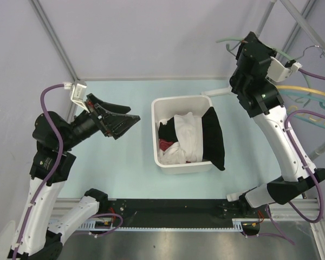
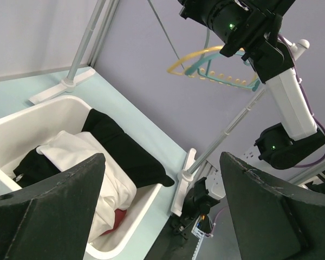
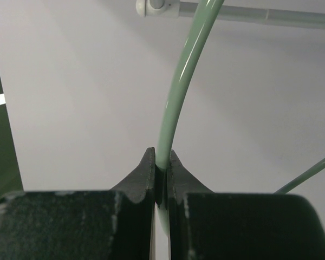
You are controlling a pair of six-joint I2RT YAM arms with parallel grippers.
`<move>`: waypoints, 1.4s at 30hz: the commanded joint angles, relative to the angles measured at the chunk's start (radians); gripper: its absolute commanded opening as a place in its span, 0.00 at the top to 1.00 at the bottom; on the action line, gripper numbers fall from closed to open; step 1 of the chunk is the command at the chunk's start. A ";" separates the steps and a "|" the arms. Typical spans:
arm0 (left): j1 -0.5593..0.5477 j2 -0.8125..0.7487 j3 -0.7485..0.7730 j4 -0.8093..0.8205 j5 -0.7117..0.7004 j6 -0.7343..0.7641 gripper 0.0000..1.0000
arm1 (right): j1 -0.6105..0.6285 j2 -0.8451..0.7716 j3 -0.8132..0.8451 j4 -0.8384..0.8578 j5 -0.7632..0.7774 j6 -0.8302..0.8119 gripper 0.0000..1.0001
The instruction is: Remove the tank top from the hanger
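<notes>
With the right pincer [image 3: 161, 179] clamped on the green hanger [image 3: 176, 97] up by the rail and the left pincer [image 1: 119, 120] spread apart and empty, the clothes look already dropped in the white bin [image 1: 176, 101], so keep that hold firm while hanging the hanger.

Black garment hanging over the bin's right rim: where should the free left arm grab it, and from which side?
Take the black garment at the fold draped over the bin rim, coming from above. That part stands proud of the wall, probably easiest to pinch. Left gripper is open and empty; right gripper is shut on the green hanger.
</notes>
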 commanded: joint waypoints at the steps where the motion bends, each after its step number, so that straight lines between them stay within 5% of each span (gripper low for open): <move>1: 0.006 -0.022 0.016 0.008 0.017 -0.024 0.08 | -0.001 -0.021 0.055 0.033 0.013 0.049 1.00; 15: 0.006 -0.051 -0.002 0.016 0.026 -0.032 0.09 | 0.119 0.079 0.210 0.138 0.172 -0.213 1.00; 42: 0.003 -0.040 -0.001 0.010 0.046 -0.049 0.09 | -0.056 -0.015 0.103 -0.115 0.042 0.152 0.99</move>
